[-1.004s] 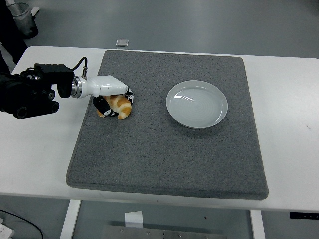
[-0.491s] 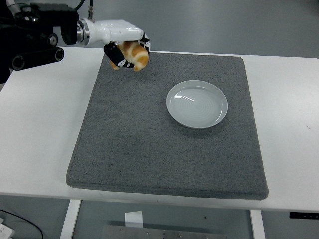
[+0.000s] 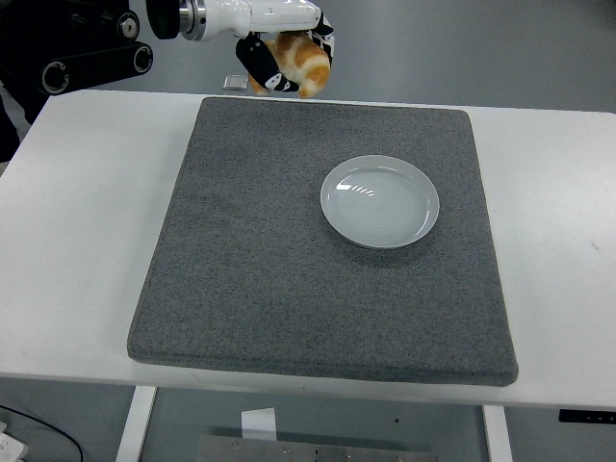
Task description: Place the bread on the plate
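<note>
No legible txt, labels or nos

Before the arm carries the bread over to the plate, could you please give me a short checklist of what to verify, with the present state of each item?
1. Left hand closed around the croissant: ok.
2. Croissant lifted clear of the grey mat: ok.
3. White plate empty and lying flat on the mat: ok.
4. Path over the mat from croissant to plate free of obstacles: ok.
5. Firmness of the hold: cannot tell; the fingers cover only part of the croissant.
6. Right arm out of the way: ok, not in view.
</note>
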Controlling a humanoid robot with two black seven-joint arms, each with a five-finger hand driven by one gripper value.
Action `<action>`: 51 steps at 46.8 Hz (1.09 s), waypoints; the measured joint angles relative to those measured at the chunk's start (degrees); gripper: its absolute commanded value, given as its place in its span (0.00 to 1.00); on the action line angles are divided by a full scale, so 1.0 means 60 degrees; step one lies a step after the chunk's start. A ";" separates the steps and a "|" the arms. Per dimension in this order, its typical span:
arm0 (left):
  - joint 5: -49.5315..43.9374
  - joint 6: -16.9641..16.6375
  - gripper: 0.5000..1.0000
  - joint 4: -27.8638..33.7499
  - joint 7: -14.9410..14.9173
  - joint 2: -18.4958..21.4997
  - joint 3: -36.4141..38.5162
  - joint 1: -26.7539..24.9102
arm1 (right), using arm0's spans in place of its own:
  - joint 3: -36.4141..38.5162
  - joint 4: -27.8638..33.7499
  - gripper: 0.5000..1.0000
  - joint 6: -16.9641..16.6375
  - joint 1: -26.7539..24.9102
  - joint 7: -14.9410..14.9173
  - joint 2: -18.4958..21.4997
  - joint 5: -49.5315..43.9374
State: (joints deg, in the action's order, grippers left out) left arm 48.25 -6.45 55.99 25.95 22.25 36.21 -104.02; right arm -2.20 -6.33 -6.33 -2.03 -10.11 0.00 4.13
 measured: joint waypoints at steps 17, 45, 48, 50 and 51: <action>-0.0017 -0.0215 0.00 -0.1528 0.0039 -0.2086 -0.0033 0.0694 | -0.0004 0.0000 0.86 0.0000 -0.0009 0.0000 0.0000 0.0000; 0.0053 -0.0199 0.00 -0.4165 0.0158 -0.3708 0.0094 0.2274 | -0.0011 0.0000 0.86 0.0015 0.0002 0.0002 0.0000 0.0000; 0.0124 -0.0199 0.00 -0.4226 0.0144 -0.3708 0.0110 0.2454 | -0.0013 0.0000 0.86 0.0015 0.0001 0.0001 0.0000 0.0000; 0.0164 -0.0198 0.00 -0.4228 0.0134 -0.3708 0.0116 0.2544 | -0.0014 0.0000 0.86 0.0015 -0.0003 0.0002 0.0000 0.0000; 0.0170 -0.0199 0.00 -0.4227 0.0132 -0.3708 0.0116 0.2579 | -0.0015 0.0000 0.86 0.0015 -0.0003 0.0002 0.0000 0.0000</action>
State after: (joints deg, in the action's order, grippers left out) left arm 49.27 -7.64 30.63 26.73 0.00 36.91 -88.54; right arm -2.28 -6.33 -6.24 -2.05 -10.09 0.00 4.13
